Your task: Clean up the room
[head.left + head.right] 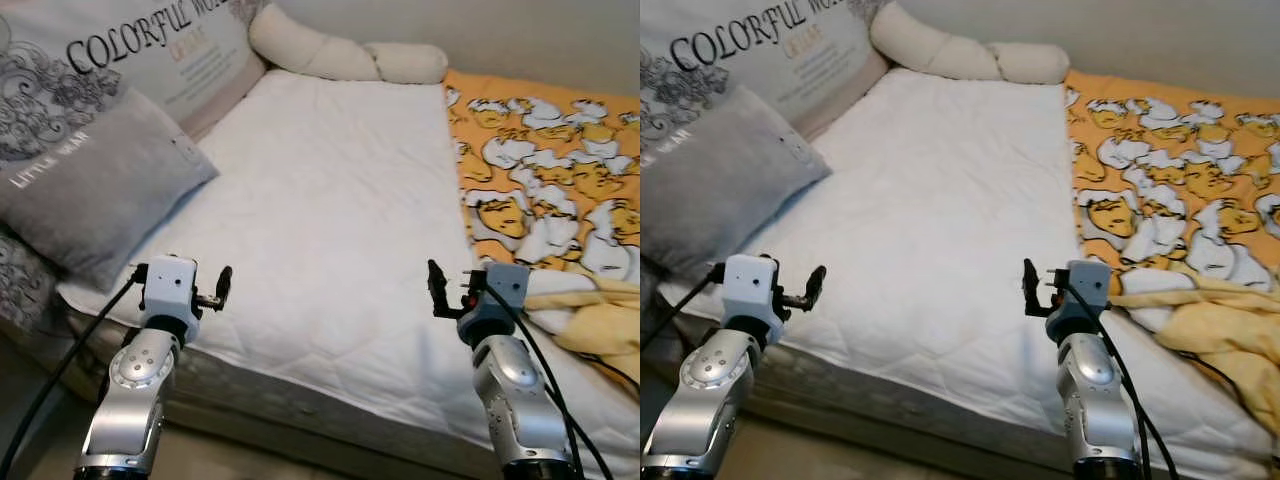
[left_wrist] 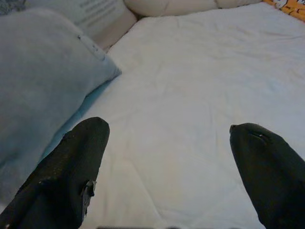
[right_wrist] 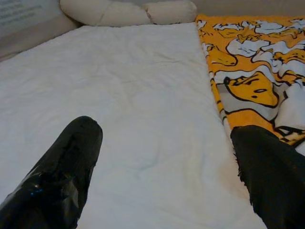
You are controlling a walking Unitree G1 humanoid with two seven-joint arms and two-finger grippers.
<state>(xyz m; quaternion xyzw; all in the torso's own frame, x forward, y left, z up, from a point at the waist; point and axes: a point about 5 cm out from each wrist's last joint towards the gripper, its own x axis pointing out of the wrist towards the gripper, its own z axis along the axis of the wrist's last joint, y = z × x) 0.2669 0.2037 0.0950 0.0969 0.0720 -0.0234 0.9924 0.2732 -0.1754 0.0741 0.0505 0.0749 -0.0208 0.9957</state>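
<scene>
1. A soft grey square pillow (image 1: pixel 90 185) leans at the left side of the bed, on the white quilted mattress cover (image 1: pixel 330 200)
2. The left gripper (image 1: pixel 222 287) hangs over the bed's near edge, wide open and holding nothing
3. The right gripper (image 1: pixel 436 288) hangs over the near edge too, wide open and holding nothing
4. The orange and yellow cartoon blanket (image 1: pixel 545 190) lies crumpled on the right side of the bed
</scene>
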